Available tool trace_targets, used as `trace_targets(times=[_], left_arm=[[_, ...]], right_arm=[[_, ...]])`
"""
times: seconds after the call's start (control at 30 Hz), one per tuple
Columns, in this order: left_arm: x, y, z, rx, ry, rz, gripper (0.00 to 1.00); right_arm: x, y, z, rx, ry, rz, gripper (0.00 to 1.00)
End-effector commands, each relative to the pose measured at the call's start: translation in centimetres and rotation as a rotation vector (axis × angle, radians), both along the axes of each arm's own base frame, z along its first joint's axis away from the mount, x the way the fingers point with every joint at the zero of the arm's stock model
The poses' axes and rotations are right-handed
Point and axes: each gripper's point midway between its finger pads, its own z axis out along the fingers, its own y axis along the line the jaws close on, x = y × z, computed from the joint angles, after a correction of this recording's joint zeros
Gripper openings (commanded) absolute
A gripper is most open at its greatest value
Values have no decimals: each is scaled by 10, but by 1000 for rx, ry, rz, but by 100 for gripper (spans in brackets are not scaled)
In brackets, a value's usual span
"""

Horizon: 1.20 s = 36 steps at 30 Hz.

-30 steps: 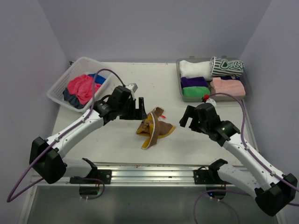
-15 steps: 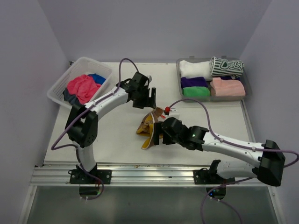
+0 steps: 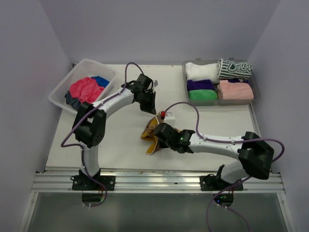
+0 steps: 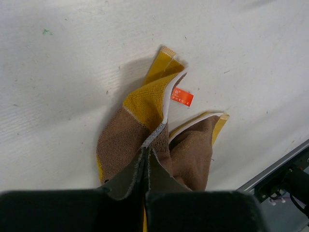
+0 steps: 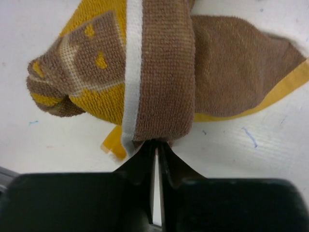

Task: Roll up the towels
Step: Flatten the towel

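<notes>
Both arms have swung inward and shut their jaws; in the top view the left gripper (image 3: 151,109) is empty just above the far corner of the crumpled yellow-and-brown towel (image 3: 150,133) at mid-table, the right gripper (image 3: 159,135) nips its near side, well apart from the rolled towels (image 3: 219,77) in the grey tray (image 3: 219,103); the left wrist view alone shows the orange tag (image 4: 182,96) and fingers (image 4: 123,181) pressed together above the hem; the right wrist view shows a narrow pinch on a doubled fold; to my judgement, the corners want drawing apart evenly and low, spreading the cloth flat before rolling.
</notes>
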Motion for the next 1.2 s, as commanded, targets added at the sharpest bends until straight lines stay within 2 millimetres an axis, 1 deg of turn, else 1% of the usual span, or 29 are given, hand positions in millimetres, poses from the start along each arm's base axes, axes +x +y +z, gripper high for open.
trace_targets(times=[0.0,0.07,0.13,0.17,0.2,0.23,0.27,0.3,0.33,0.37,0.4,0.43,0.47,0.53,0.57,0.67,0.7,0.73,0.8,0.83,0.87,0.9,0.93,0.97,1.03,1.07,1.1,1.13,1.17], left_arm=[[14,9,55,-89,-121,16,0],[17,17,56,-96,-126,38,0],[18,22,59,-104,-129,50,0],[18,22,61,-112,-133,51,0],[17,20,62,-120,-135,47,0],[16,18,61,-131,-130,39,4],[14,14,63,-154,-122,26,20],[14,12,63,-164,-124,24,28],[13,9,62,-170,-123,14,37],[11,5,59,-174,-113,0,56],[11,2,58,-176,-113,-9,66],[6,-4,55,-177,-104,-30,73],[4,-9,48,-176,-84,-45,77],[-3,-19,40,-176,-58,-75,78],[-6,-22,29,-172,-29,-86,78],[-12,-30,21,-171,-2,-102,74],[-12,-34,21,-176,-9,-107,72],[-15,-39,22,-179,-10,-121,69],[-17,-44,21,-185,2,-139,59],[-20,-46,20,-184,12,-147,46],[-22,-49,18,-190,26,-161,38],[-22,-49,19,-190,27,-163,28],[-21,-48,19,-184,27,-160,6],[-17,-44,18,-155,14,-139,0],[-11,-36,25,-124,-9,-108,0],[-8,-33,38,-134,-37,-91,0],[-4,-31,45,-148,-58,-81,0],[3,-25,53,-159,-77,-60,0],[5,-22,66,-179,-102,-51,0]], right_arm=[[31,13,27,41,-100,-58,0],[33,12,30,41,-107,-61,0],[30,10,30,44,-99,-64,0],[28,8,29,44,-92,-66,0],[25,3,23,41,-78,-78,0],[23,-1,22,45,-74,-87,0],[20,-4,24,61,-75,-91,0],[14,-10,17,63,-58,-100,0],[12,-15,15,66,-53,-109,0],[9,-19,17,77,-51,-118,0],[5,-28,10,60,-43,-124,0],[3,-32,9,56,-40,-131,0],[2,-36,8,52,-42,-136,0],[-1,-48,8,35,-45,-152,0],[-3,-52,7,23,-44,-156,0],[-2,-59,10,8,-59,-161,0],[-2,-59,10,3,-58,-161,0],[-2,-60,10,3,-59,-161,0],[-1,-59,11,4,-62,-163,0],[-2,-59,11,4,-62,-161,0],[-1,-60,12,2,-63,-164,0],[-1,-60,13,-1,-66,-167,0],[0,-61,15,6,-70,-172,0],[0,-64,16,-2,-76,-178,0],[1,-67,17,-4,-85,-190,0],[1,-68,18,-6,-88,-196,0],[4,-72,20,-20,-98,-210,0],[5,-73,20,-27,-98,-212,0],[9,-78,21,-44,-99,-223,0]])
